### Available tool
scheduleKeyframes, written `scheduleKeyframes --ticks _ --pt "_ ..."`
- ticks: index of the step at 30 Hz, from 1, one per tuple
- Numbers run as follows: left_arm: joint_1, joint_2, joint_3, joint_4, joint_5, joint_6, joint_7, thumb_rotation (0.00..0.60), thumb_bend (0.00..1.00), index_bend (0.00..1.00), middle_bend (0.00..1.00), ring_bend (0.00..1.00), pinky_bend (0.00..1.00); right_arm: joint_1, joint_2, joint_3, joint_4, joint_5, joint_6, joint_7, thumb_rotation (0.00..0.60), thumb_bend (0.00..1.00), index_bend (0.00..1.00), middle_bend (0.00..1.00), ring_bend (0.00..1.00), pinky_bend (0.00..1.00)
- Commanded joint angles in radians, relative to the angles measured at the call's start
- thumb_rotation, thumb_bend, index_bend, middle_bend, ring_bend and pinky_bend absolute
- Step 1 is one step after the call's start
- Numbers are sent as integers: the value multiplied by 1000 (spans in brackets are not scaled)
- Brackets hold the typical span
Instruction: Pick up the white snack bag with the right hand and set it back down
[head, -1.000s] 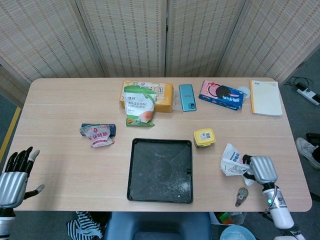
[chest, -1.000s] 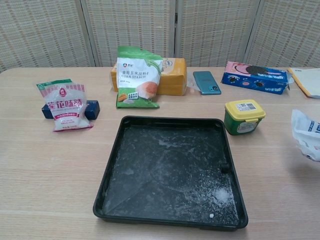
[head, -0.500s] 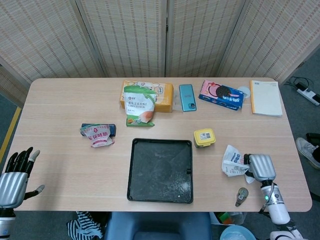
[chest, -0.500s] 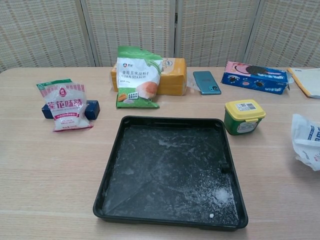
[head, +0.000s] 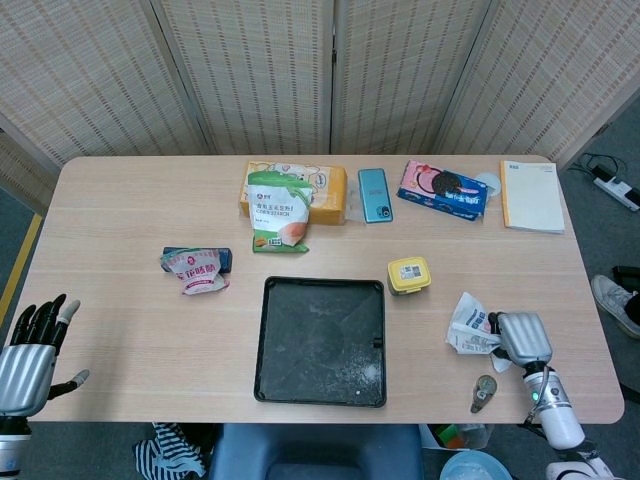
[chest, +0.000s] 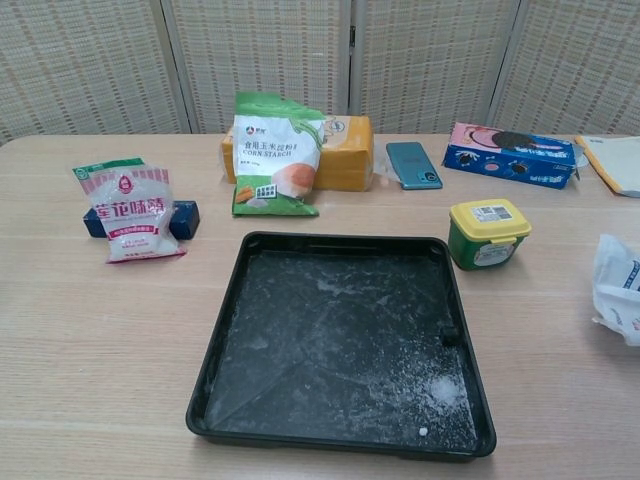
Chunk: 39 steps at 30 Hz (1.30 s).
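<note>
At the table's near right edge, the right hand (head: 522, 337) grips the white snack bag (head: 469, 325), just left of its fingers. Judged mid-carry; next: lower it flat, then release.

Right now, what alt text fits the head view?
The right hand grips a white snack bag at the table's near right edge, beside a black tray. The left hand hangs open off the near left corner.

White snack bag (chest: 618, 288) at the right edge, well apart from the black tray (chest: 215, 370).
</note>
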<state>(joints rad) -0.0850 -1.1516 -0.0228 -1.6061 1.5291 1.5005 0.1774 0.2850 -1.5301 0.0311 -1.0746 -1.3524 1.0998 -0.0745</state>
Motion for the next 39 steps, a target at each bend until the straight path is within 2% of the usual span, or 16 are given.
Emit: scheduleKeyframes --ticks 1,7,13,19,22,25,27,30,32,35,39 --pt "0 0 0 0 0 1 -1 600 146 0 0 71 34 -1 10 0 -12 -2 4 2 600 366 489 501 845 1000" --pt "0 1 0 1 2 2 -5 600 146 0 0 71 34 -13 74 -9 -85 -31 39 -2 600 366 385 398 816 1000" --pt "0 0 -1 0 1 2 -3 600 146 0 0 72 34 -40 183 -22 -214 -73 114 -32 600 365 354 342 802 1000" --pt "0 -2 0 -1 3 4 1 600 146 0 0 72 33 -70 297 -39 -355 -115 185 -89 600 365 263 241 747 1000" --pt "1 -3 0 -1 5 6 2 600 146 0 0 72 33 -95 328 -29 -408 -155 278 -112 600 366 218 194 711 1000" --pt "1 -3 0 0 5 7 2 600 145 0 0 72 33 -128 317 -12 -411 -207 401 -137 600 366 181 166 662 981" --pt "2 -3 1 0 6 7 2 600 146 0 0 73 34 -146 299 -2 -403 -226 460 -163 600 366 123 115 552 844" --pt "3 0 2 0 7 9 -3 600 146 0 0 78 34 -166 275 7 -392 -229 502 -167 600 366 40 19 319 500" --pt "4 3 1 -1 6 12 -10 600 146 0 0 78 34 -177 263 7 -384 -230 518 -128 600 365 20 1 234 386" --pt "6 6 4 -1 13 15 -19 600 146 0 0 79 34 -202 243 0 -338 -236 548 -51 600 366 9 0 169 298" --pt "7 9 12 -1 25 15 -21 600 145 0 0 79 33 -235 209 -11 -270 -228 571 -9 600 366 0 0 93 189"
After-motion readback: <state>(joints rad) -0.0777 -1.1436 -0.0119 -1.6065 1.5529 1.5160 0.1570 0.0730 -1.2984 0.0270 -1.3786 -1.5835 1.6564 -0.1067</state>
